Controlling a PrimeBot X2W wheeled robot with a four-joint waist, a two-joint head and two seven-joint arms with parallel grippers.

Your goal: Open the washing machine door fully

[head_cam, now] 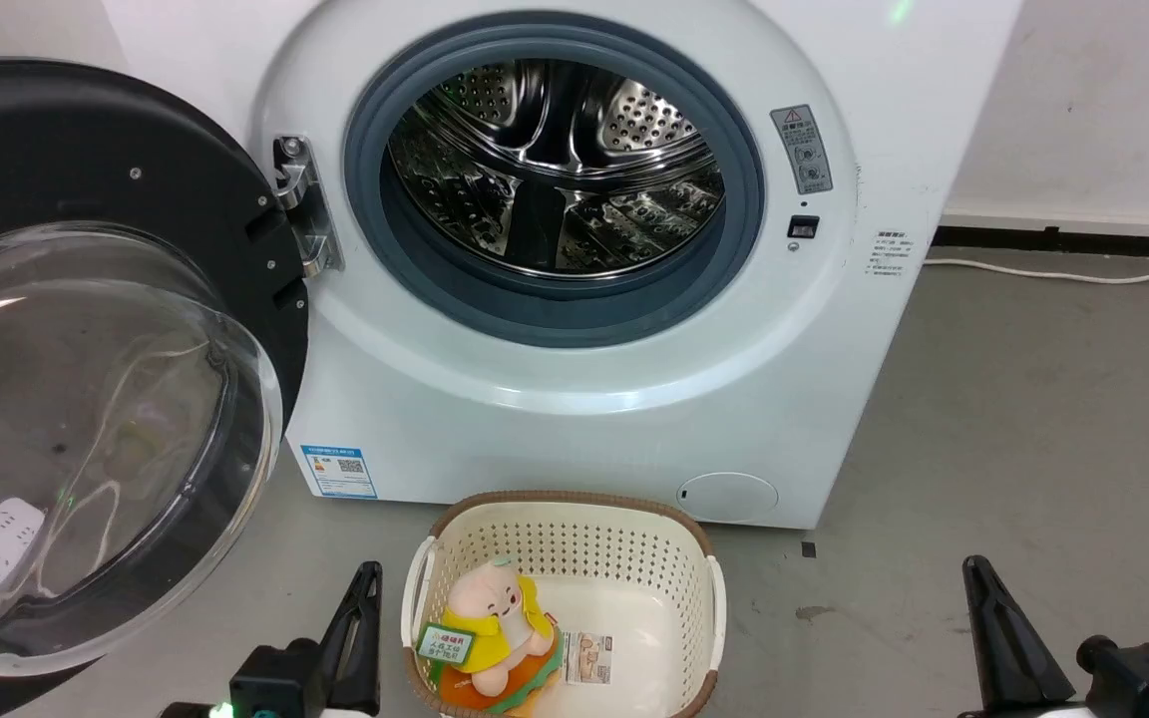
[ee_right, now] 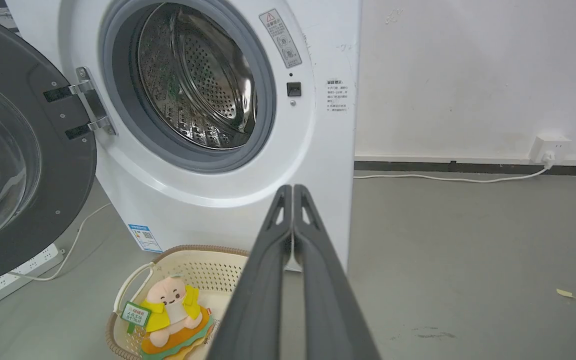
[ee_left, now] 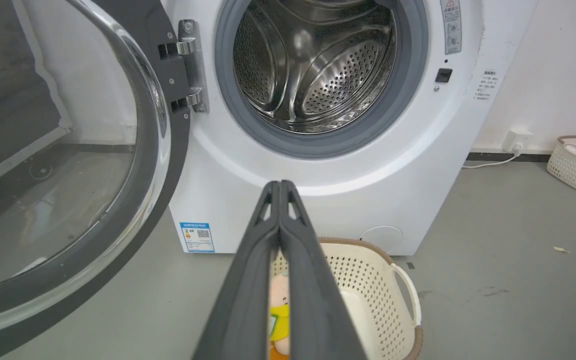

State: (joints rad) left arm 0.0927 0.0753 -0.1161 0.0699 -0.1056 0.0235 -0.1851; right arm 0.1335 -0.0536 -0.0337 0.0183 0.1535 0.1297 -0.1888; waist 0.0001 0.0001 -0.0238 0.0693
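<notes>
Washing machine door [head_cam: 86,140] at far left, swung wide on its metal hinge [head_cam: 300,204], glass bowl [head_cam: 86,419] facing the room, clear of the grey gasket [head_cam: 555,321] and steel drum [head_cam: 555,170] of the white washing machine [head_cam: 584,439]. Low at left, left tool [head_cam: 368,573] with fingers pressed together and holding nothing, just beside the cream laundry basket [head_cam: 574,514] with a plush toy [head_cam: 495,623] inside. Low at right, right tool [head_cam: 976,566] likewise pressed together, empty, over the grey floor [head_cam: 1033,449].

White front-loading washing machine [head_cam: 574,439], round black glass-bowled washing machine door [head_cam: 86,150] swung out at its left, cream perforated basket [head_cam: 574,543] on the floor [head_cam: 1033,449] just before it, pink-and-yellow plush toy [head_cam: 495,623] in the basket, left end effector [head_cam: 369,570] just left of it, right end effector [head_cam: 973,564] well right
</notes>
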